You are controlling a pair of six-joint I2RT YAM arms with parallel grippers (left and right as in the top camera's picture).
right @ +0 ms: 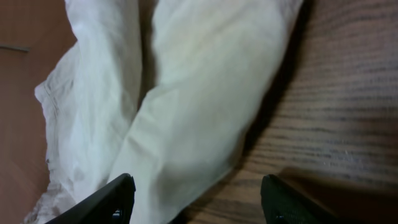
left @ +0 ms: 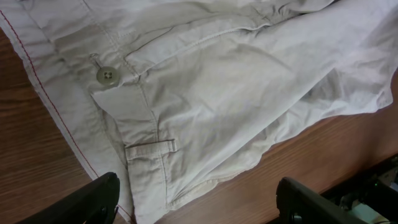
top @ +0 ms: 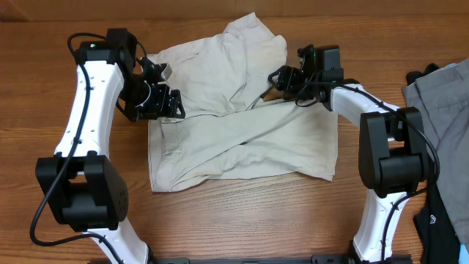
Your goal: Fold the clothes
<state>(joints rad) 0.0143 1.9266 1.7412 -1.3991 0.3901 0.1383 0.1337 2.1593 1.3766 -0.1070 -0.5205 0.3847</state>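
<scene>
The beige shorts lie crumpled in the middle of the table, one leg thrown up over the other toward the back. My left gripper hovers at their left edge, open. In the left wrist view the waistband with a button and a belt loop lies below the wide-apart fingers, nothing pinched. My right gripper stands open at the shorts' upper right. In the right wrist view a fold of the shorts lies under and between its spread fingers, with bare wood on the right.
A grey garment lies at the table's right edge, and a black garment with a small white logo sits below it at the front right. Bare wooden table surrounds the shorts.
</scene>
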